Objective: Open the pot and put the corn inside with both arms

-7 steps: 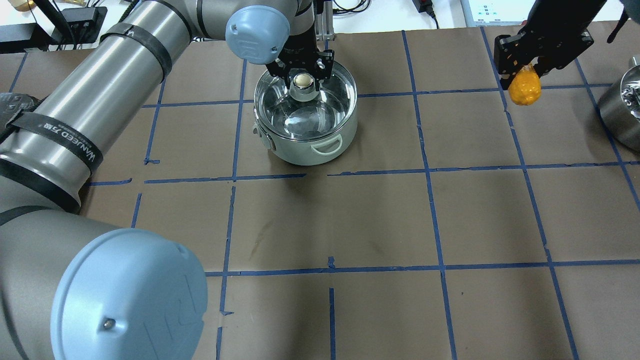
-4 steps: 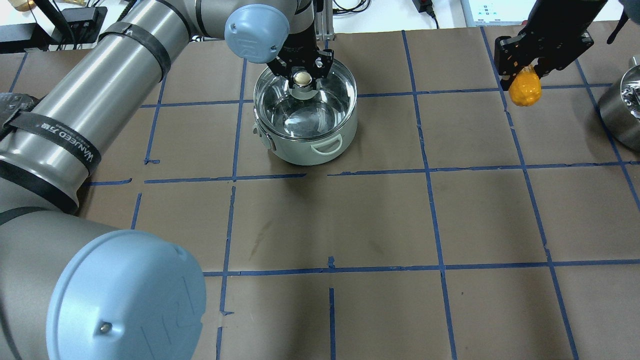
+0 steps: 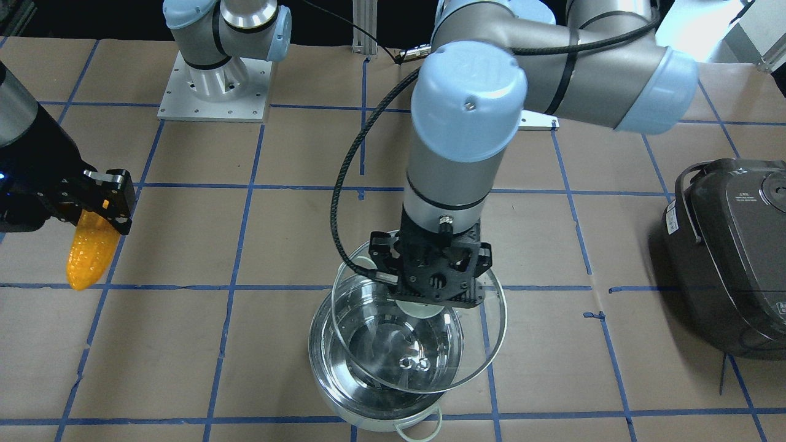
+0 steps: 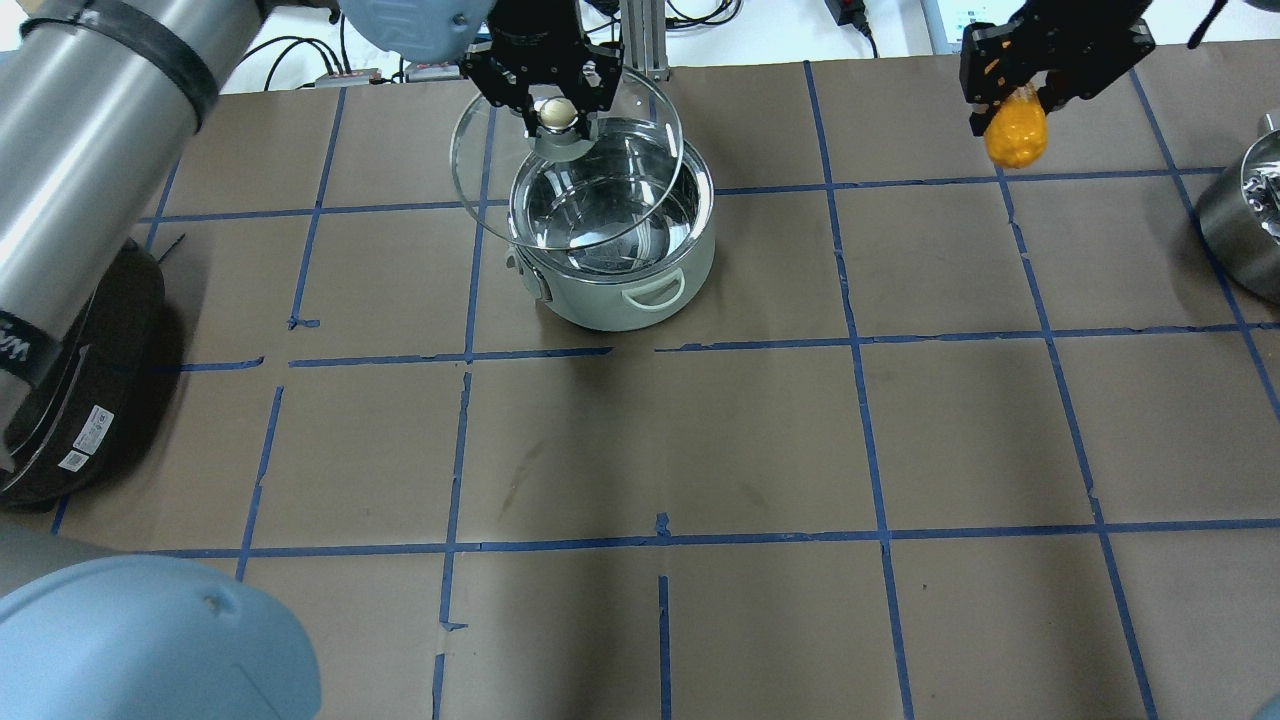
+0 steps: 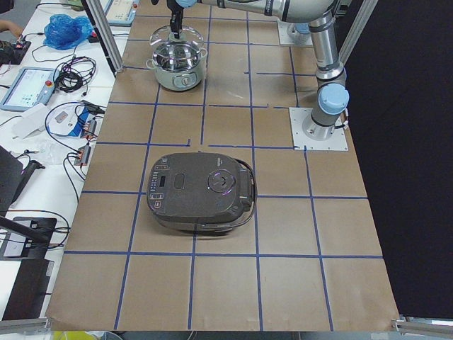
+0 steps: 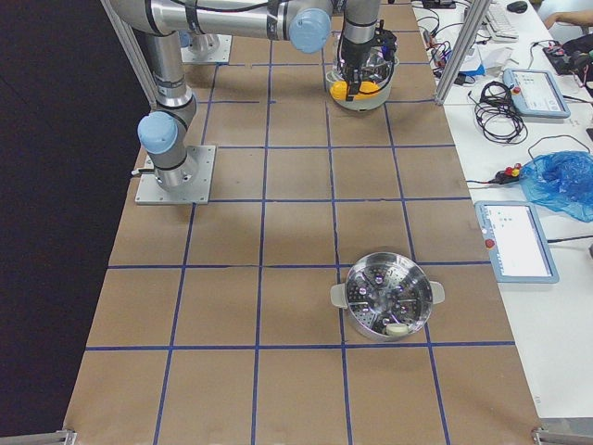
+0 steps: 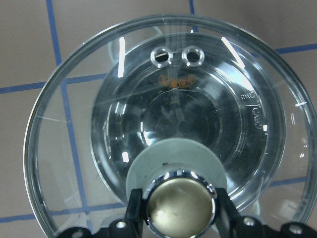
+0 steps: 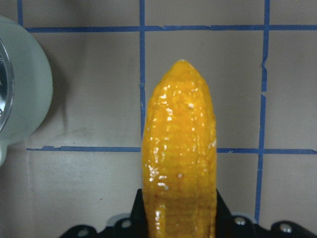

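The shiny steel pot with white loop handles stands open at the far middle of the table, with nothing in it. My left gripper is shut on the pale knob of the clear glass lid and holds the lid tilted, above the pot and off to one side. My right gripper is shut on the yellow-orange corn, which hangs tip down above the table, well to the pot's right. The corn fills the right wrist view, with the pot's wall at the left edge.
A dark grey rice cooker sits at the table's left side, also seen in the front view. A steel steamer pot stands at the right edge. Blue tape lines grid the brown table.
My left gripper has lifted the lid off the pot, up and to the far left. My right gripper has moved the corn a little farther back and left.
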Robot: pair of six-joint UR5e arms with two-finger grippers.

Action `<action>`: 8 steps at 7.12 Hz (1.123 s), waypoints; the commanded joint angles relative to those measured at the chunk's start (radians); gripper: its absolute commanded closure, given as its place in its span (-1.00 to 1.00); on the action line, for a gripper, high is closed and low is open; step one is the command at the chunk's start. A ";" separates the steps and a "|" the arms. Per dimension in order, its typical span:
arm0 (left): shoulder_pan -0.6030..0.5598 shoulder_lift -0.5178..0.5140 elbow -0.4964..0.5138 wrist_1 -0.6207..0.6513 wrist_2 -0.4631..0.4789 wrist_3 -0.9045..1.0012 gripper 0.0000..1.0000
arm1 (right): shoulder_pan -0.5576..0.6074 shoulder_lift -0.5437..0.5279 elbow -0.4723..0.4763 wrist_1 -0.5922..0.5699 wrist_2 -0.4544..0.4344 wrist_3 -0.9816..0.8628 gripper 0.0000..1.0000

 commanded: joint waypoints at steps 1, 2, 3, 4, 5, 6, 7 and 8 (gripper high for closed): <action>0.138 0.059 -0.018 -0.098 0.001 0.124 0.89 | 0.172 0.147 -0.165 0.003 -0.011 0.123 0.81; 0.222 0.060 -0.026 -0.107 0.003 0.227 0.90 | 0.261 0.236 -0.208 -0.020 -0.032 0.203 0.82; 0.292 0.063 -0.044 -0.106 -0.005 0.284 0.93 | 0.342 0.322 -0.240 -0.081 -0.079 0.304 0.82; 0.347 0.063 -0.068 -0.094 -0.008 0.344 0.96 | 0.373 0.379 -0.289 -0.119 -0.063 0.402 0.82; 0.363 0.039 -0.102 -0.050 -0.007 0.346 0.99 | 0.413 0.444 -0.337 -0.121 -0.070 0.420 0.83; 0.366 0.021 -0.162 0.068 -0.007 0.350 0.99 | 0.461 0.507 -0.351 -0.182 -0.078 0.485 0.83; 0.367 0.010 -0.230 0.162 -0.005 0.349 0.99 | 0.487 0.539 -0.351 -0.220 -0.099 0.495 0.83; 0.369 0.002 -0.287 0.235 -0.007 0.349 0.99 | 0.492 0.555 -0.348 -0.221 -0.100 0.488 0.83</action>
